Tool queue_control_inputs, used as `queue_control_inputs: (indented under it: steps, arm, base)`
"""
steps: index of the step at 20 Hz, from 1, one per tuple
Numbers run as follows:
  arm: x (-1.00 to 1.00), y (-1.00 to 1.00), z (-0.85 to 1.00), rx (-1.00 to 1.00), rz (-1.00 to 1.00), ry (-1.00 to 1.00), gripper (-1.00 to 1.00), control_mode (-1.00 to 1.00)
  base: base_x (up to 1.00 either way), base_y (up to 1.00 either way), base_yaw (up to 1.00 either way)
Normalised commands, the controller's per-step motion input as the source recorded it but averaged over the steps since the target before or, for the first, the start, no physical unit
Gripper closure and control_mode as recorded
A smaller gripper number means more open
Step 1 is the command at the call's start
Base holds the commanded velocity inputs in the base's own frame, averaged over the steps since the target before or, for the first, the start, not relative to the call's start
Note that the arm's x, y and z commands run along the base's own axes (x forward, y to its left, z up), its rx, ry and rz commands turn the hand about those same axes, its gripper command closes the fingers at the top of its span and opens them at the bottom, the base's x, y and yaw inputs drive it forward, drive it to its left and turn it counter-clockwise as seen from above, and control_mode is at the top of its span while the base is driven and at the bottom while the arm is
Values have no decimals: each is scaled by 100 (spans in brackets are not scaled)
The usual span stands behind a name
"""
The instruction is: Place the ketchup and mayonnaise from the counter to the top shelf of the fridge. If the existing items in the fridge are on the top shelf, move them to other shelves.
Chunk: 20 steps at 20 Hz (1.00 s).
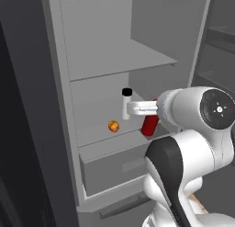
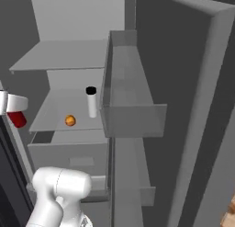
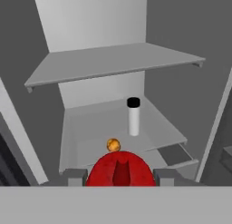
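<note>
Matt, smooth pale grey boards throughout the fridge [image 1: 59, 74], top shelf [image 3: 113, 62] included. Glossy red plastic on the ketchup [image 3: 120, 169]; smooth orange sheen on the ball [image 1: 113, 126]. Shiny white shell on the arm [image 1: 193, 152].

Rises white from the lower right of the left base view, bends at a dark-banded elbow, then reaches level and forward from a round wrist joint. Pincer [image 1: 148, 112] points ahead into the fridge [image 1: 59, 106] opening, jaws clamped on the ketchup [image 1: 149, 124]. In the hand view, finger tips [image 3: 74, 177] stand one on either side of the red bottle, pressed against it. Wrist held roughly horizontal.
</note>
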Motion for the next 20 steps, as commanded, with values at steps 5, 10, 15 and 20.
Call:
queue_control_inputs:
  steps: [5, 10, 15, 20]
  arm:
    - [0, 0, 0, 0, 0, 0, 100, 100]
    - [6, 0, 25, -1, 0, -4, 100, -100]
    - [0, 0, 63, -10, 0, -18, 100, -100]
    - [2, -1, 62, -9, 0, -10, 100, -100]
  base:
    - [54, 0, -1]
    - [15, 0, 0]
    - [0, 0, 0]
    - [0, 0, 0]
